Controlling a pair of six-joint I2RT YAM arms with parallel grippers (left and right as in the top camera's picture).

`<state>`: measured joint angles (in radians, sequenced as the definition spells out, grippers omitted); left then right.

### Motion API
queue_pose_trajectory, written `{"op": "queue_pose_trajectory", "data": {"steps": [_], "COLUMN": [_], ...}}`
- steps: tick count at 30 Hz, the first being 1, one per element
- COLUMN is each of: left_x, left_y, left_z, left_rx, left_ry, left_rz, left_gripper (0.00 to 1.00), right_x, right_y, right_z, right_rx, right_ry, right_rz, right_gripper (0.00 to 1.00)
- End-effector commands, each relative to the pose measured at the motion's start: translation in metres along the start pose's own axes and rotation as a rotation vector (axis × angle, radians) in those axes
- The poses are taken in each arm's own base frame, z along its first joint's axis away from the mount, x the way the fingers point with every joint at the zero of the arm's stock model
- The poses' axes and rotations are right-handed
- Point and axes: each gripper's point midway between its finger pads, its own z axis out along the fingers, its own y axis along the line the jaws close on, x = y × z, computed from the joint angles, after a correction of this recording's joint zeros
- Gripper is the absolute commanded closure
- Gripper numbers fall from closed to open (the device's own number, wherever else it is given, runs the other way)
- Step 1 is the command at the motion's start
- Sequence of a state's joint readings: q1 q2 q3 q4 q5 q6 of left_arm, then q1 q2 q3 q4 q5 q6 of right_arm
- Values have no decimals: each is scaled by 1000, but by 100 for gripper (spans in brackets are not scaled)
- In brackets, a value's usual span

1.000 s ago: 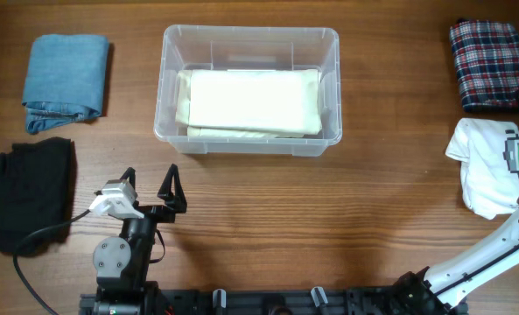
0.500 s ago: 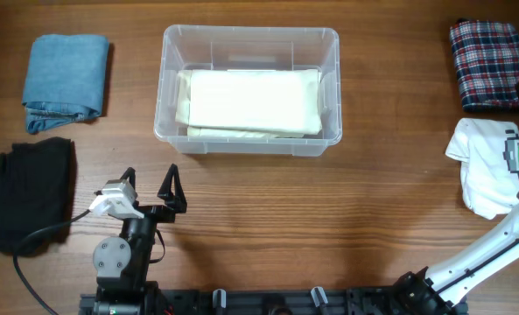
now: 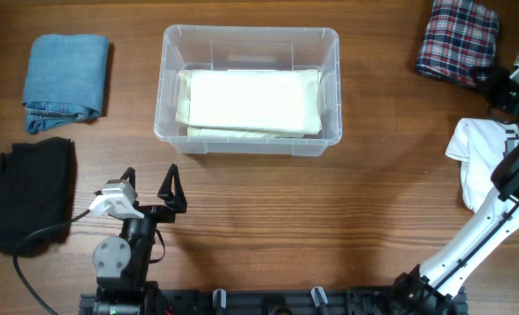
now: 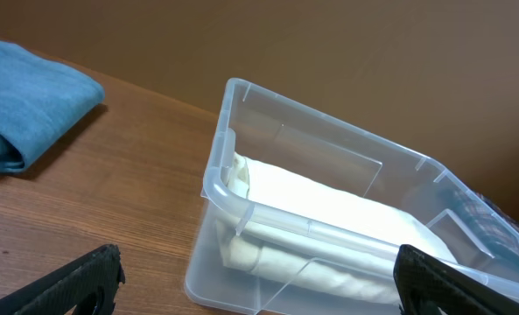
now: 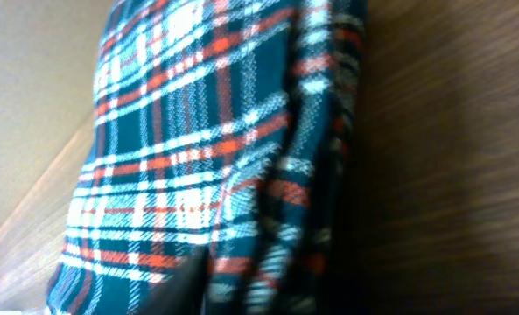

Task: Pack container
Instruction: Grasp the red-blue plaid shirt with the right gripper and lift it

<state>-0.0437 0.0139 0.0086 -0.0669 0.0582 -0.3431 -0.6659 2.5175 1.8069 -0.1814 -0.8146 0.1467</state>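
Nearest the table's (image 3: 329, 219) front edge, idling with the left gripper (image 3: 150, 179), fingers (image 4: 75, 284) spread wide, holding nothing, pointing toward the container (image 3: 241, 48). Further back at mid-table, sitting lidless and upright, already carrying one cream folded garment (image 3: 250, 101) flat inside. Farthest off, by the right corner, pressing the right gripper (image 3: 488, 83) into the plaid garment's (image 3: 456, 39) edge, seemingly pinching it, cloth filling the wrist view. Probably fetching the next item. Next, calling for lifting clear, carrying leftward over the rim, laying flat atop the cream one.
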Motion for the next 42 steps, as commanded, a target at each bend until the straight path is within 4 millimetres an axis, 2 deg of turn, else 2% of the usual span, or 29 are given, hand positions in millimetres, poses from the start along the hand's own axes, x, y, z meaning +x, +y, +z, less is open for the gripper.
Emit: {"op": "queue_pose_trajectory", "data": {"steps": [1,3,8,12,16,19,24,26,32,37,42], "left_x": [0,0,0,0,0,0,0,0,0,0,0], "left_y": [3,3,3,3,3,3,3,3,3,3,3], "left_z": [0,0,0,0,0,0,0,0,0,0,0], "left_rx": [-10,-10,-10,-10,-10,-10,-10,-10,-10,-10,-10], "left_ry": [-3,-2,-2,-2,-2,-2,-2,-2,-3,-2,-2], "left_rz": [-2,-2,-2,-2,-2,-2,-2,-2,-2,-2,-2], "left_gripper": [0,0,0,0,0,0,0,0,0,0,0], "right_x": [74,74,66,42,5,-24,-45,-46,-42,-33,-10], "right_y": [-38,-37,-18,8,51,98,165,189,239,294,368], "right_z": [28,28,23,3,-28,-57,-95,-106,-127,-148,-167], "right_rx": [45,41,-37,-41,-45,-38,4,-5,-21,-71,-159], "right_ry": [135,139,138,120,74,31,-14,-18,-19,-26,-21], "right_rz": [174,176,174,148,86,-7,-148,-192,-274,-340,-414], "right_gripper": [89,95,96,95,96,96,96,96,96,96,96]}}
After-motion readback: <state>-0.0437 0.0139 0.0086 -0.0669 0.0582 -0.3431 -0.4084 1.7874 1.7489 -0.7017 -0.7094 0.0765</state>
